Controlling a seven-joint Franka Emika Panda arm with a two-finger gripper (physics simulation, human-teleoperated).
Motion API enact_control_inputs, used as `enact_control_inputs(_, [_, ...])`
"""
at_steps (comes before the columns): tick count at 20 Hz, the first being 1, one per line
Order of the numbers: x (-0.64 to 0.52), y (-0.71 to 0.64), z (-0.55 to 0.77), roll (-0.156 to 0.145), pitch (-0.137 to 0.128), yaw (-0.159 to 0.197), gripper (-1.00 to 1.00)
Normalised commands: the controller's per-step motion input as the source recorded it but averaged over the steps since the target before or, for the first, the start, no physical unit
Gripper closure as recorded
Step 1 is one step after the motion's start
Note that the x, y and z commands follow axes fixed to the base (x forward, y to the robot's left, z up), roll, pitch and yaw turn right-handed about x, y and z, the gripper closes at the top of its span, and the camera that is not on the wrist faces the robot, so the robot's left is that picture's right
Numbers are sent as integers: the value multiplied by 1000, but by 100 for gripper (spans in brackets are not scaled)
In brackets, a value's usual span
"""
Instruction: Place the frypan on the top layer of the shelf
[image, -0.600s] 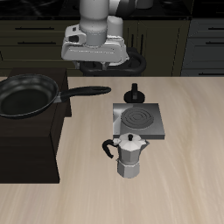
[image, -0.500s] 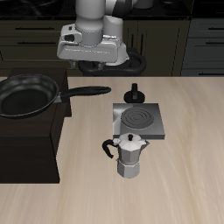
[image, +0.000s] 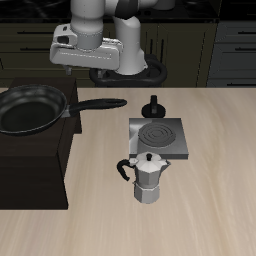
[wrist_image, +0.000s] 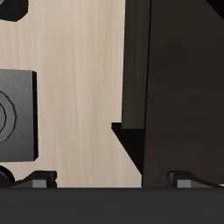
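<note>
The glossy black frypan (image: 30, 108) rests on the flat top board of the blackish-brown shelf (image: 35, 165). Its long handle (image: 100, 103) sticks out past the shelf's edge over the table. My gripper (image: 96, 62) hangs high above the handle and the table's back, apart from the pan. In the wrist view the gripper (wrist_image: 109, 179) shows its two fingertips (wrist_image: 39, 178) wide apart with nothing between them. The shelf (wrist_image: 188, 79) also shows there as a dark mass beside the light tabletop.
A square grey burner plate (image: 157, 136) lies mid-table and also shows in the wrist view (wrist_image: 13, 114). A silver moka pot (image: 148, 178) stands in front of it. A small black funnel-like piece (image: 153, 105) stands behind it. Dark drawer cabinets (image: 230, 45) line the back.
My gripper has risen and shifted sideways toward the shelf's side. The frypan, moka pot and burner plate have not moved.
</note>
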Motion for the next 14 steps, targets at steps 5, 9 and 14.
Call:
enact_control_inputs(5, [-15, -297, 38, -27, -4, -19, -100])
enact_control_inputs(9, [-42, -207, 33, -6, -13, 3, -100])
enact_control_inputs(14, [39, -188, 53, -24, -11, 3, -100])
